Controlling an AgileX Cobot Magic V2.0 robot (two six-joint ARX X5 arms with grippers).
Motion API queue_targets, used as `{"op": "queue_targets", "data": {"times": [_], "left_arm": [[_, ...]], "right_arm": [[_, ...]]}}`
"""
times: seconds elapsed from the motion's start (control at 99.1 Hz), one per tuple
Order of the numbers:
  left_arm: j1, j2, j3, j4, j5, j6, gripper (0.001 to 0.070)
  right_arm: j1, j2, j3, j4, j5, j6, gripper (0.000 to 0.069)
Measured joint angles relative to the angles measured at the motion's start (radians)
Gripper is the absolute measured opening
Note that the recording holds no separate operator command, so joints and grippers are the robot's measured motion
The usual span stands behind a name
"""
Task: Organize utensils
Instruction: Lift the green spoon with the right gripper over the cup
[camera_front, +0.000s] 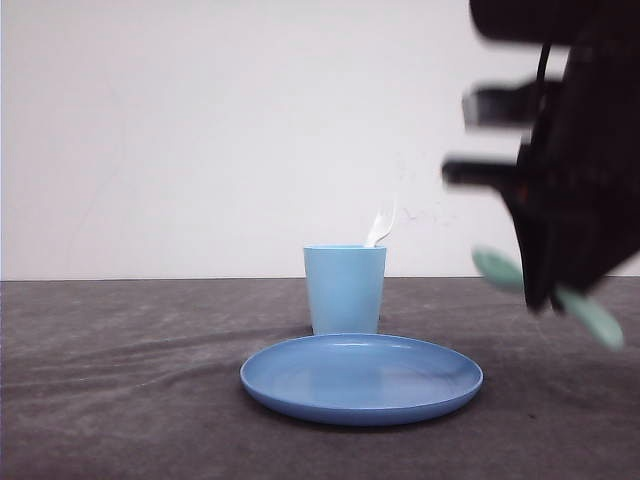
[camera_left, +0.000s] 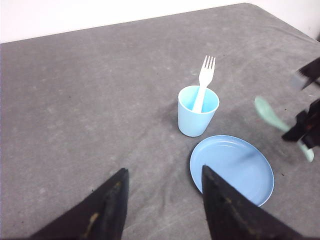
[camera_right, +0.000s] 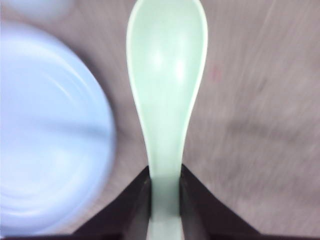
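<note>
Front view shows a light blue plastic cup (camera_front: 344, 289) standing upright on the dark grey cloth-covered table (camera_front: 120, 380), with a round blue plastic plate (camera_front: 361, 378) lying flat just in front of it, nearer the camera. A white plastic fork (camera_front: 382, 224) stands in the cup, its tines pointing up above the rim and leaning a little to the right. To the right, raised above the table, the black right gripper (camera_front: 540, 285) pinches a mint-green plastic spoon (camera_front: 598, 318) by its handle; the spoon slants across the gripper, its bowl toward the cup and higher, its handle end lower and farther right. This part of the picture is blurred.

From the right wrist, the two dark fingers (camera_right: 192, 207) press together on the spoon's narrow handle, and its oval bowl (camera_right: 166, 65) reaches out beyond them over the grey cloth, with the plate's edge (camera_right: 75, 140) blurred beside it.

Seen from the left wrist, the left gripper (camera_left: 162, 205) is spread, its two black fingers (camera_left: 110, 207) well apart with nothing between them, hanging above the table near the plate. Beyond them the fork's handle rests inside the cup against its wall, and the held spoon hangs in the air beyond the plate's far side.
</note>
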Motion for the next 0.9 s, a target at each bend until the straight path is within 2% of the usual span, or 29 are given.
{"op": "queue_targets", "data": {"times": [0.151,0.323,0.565,0.898], "left_arm": [[0.0,0.0,0.0,0.0,0.0,-0.01,0.0275],[0.0,0.0,0.0,0.0,0.0,-0.021,0.0275],[0.0,0.0,0.0,0.0,0.0,-0.037,0.0275],[0.0,0.0,0.0,0.0,0.0,-0.05,0.0275]], "right_arm": [[0.04,-0.145,0.006,0.115,0.014,-0.045,0.0081],[0.088,-0.209,0.014,0.345,0.017,-0.116,0.0081],[0.122,-0.124,0.014,0.607,0.017,-0.225,0.0081],[0.122,0.088,0.014,0.819,0.028,-0.322,0.0081]]}}
